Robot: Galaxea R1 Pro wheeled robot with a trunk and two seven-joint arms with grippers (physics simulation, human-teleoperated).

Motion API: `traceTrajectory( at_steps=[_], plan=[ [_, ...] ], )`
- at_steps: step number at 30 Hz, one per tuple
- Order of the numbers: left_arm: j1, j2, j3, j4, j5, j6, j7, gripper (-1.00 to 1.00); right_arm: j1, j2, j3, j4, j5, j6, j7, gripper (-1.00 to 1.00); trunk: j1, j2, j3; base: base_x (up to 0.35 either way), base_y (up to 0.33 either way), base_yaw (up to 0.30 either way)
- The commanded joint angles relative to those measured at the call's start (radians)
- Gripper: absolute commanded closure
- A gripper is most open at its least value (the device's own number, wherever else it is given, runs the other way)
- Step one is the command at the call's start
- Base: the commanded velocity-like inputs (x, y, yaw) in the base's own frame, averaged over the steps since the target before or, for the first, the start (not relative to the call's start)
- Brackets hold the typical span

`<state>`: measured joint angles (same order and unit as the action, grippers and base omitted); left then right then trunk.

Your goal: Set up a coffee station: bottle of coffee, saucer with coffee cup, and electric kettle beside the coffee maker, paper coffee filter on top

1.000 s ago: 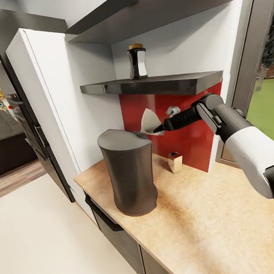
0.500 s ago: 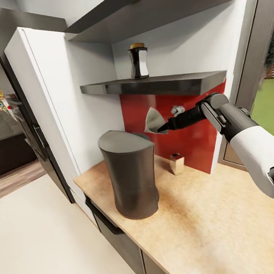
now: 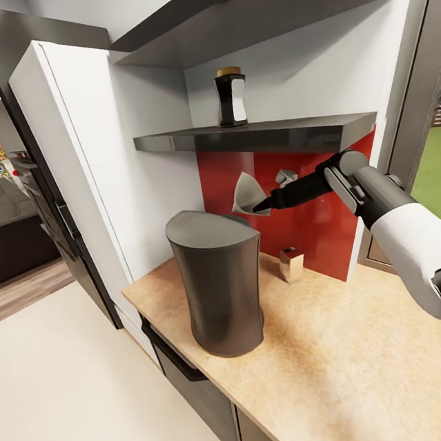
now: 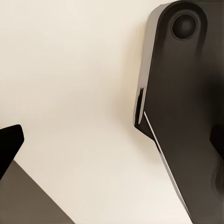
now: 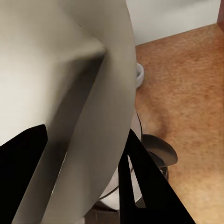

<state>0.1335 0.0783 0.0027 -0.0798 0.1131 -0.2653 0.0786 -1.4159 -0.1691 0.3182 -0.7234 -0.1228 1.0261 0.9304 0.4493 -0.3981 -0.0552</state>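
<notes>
Above the wooden countertop (image 3: 349, 350), the right gripper (image 3: 266, 204) pinches the pale folded paper coffee filter (image 3: 247, 194), up beside the tall dark grey coffee maker (image 3: 219, 283). It should bring it over the flat lid, go down slowly, then let go.

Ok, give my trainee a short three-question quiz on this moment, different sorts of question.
1. True or false: the coffee bottle stands on the countertop.
2. What does the right gripper hold? A) a saucer B) a paper filter C) a kettle
3. Fill in: the filter hangs in the air above and beside the ____, not touching it.

Key:
1. False, it stands on the shelf.
2. B, pinched at its edge.
3. Coffee maker.
</notes>
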Motion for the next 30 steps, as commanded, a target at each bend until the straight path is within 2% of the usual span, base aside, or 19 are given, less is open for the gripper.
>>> traceTrajectory(
  at_steps=[1, 17, 30],
  plan=[
    [0.0, 0.0, -0.001, -0.001, 0.008, -0.002, 0.0, -1.0, -0.003, 0.0, 0.007, -0.001, 0.002, 0.009, -0.006, 1.0, 0.001, -0.002, -0.002, 0.001, 0.001, 0.0],
    [0.0, -0.002, -0.001, -0.001, 0.008, -0.002, 0.0, -1.0, -0.003, 0.0, 0.01, -0.013, 0.0, 0.009, -0.004, 1.0, 0.001, -0.002, -0.002, 0.0, 0.0, 0.0],
    [0.0, -0.001, -0.001, -0.001, 0.008, -0.002, 0.0, -1.0, -0.003, 0.0, 0.01, -0.013, 0.002, 0.01, -0.004, 1.0, 0.001, -0.002, 0.003, 0.0, 0.0, 0.059]
  ],
)
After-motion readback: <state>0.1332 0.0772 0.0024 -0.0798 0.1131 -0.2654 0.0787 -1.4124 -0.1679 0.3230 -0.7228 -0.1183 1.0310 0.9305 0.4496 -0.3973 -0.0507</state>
